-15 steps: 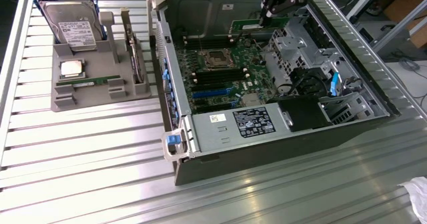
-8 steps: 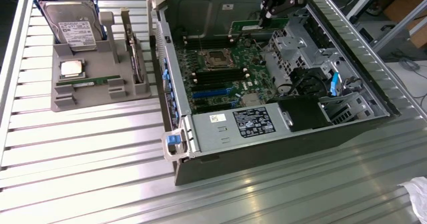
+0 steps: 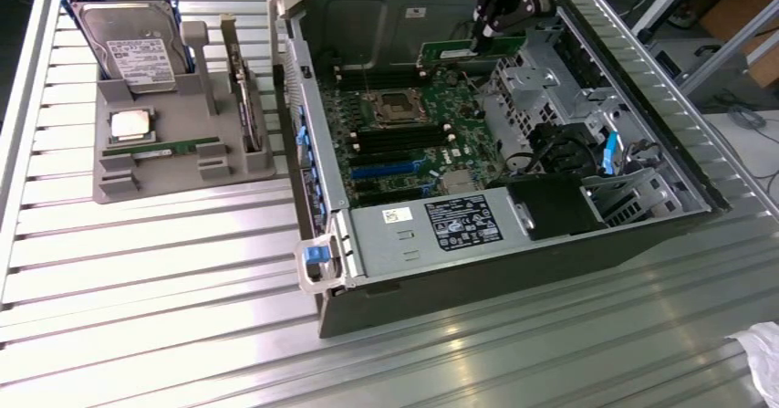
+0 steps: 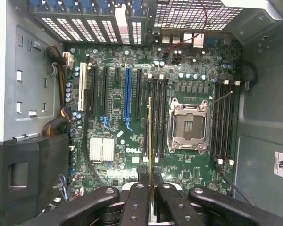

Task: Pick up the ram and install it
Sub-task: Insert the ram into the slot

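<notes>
Ribbed metal worktop runs under everything, and an open computer case lies on it with its inside facing up. Over the far end of that case the hand reaches down, its dark fingers closed on the ram, a narrow green stick held by its upper edge. In the wrist view the hand pinches the ram edge-on, so it reads as a thin line hanging over the motherboard. It lines up with the bank of black memory slots between the blue expansion slot and the empty CPU socket; whether its lower edge touches a slot cannot be told. Nearer the front of the case sits the power supply with its label. Well apart, on the exterior view's left, a grey holder carries a second green stick lying flat, a square silver chip just behind it, and a hard drive propped upright at the back.
</notes>
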You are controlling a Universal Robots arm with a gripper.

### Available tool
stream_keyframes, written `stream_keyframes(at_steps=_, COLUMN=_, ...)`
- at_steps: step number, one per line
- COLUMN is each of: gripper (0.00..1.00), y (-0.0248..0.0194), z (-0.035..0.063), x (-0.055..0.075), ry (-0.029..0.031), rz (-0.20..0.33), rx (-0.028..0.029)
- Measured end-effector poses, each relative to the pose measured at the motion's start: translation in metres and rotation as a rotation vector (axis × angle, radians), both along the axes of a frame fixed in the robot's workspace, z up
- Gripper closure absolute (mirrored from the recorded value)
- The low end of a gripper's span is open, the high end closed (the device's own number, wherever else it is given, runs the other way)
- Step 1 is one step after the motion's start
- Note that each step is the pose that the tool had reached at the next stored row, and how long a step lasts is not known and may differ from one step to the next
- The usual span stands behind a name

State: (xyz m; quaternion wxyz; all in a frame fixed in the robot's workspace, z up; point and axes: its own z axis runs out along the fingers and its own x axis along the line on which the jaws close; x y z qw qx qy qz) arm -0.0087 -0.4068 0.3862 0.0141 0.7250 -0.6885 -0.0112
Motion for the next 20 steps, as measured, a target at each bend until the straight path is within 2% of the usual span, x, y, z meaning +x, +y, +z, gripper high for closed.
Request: stream_keyframes(at_steps=20, gripper=0.87, y=0.0000, z=-0.0080, x=0.0000, ry=0.0000, rz=0.000, rx=0.0001)
